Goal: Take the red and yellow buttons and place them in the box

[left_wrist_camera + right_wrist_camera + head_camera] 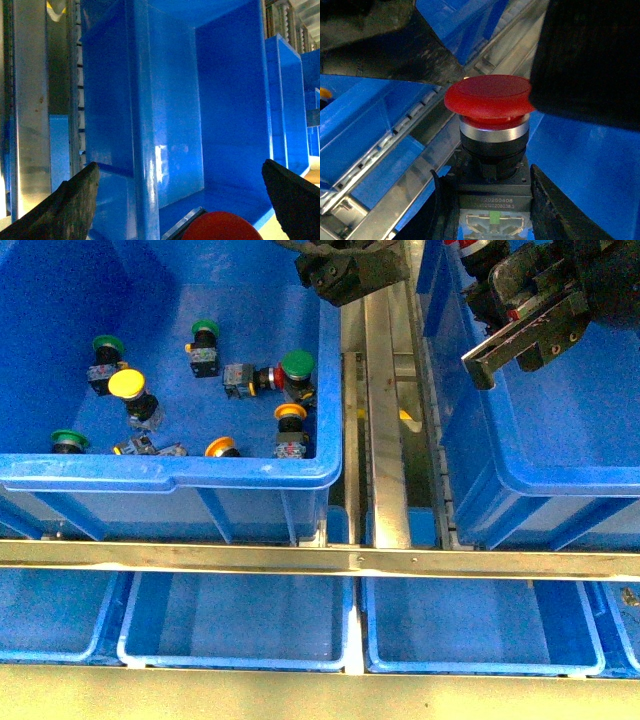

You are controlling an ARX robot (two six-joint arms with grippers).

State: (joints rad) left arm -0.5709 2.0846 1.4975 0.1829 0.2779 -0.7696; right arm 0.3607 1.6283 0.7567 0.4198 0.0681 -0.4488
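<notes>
1. Front: the red button (470,246) sits at the top edge above the box's (560,480) left wall, between the left gripper (352,275) and right gripper (487,328).
2. Left wrist: jaws spread wide, red cap between them.
3. Right wrist: jaws clamp the button's body.

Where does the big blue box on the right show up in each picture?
Front view: box at the right side.
Left wrist view: box fills the middle.
Right wrist view: box behind the gripped red button.
Shared landmark: the metal rail beside the box.
</notes>
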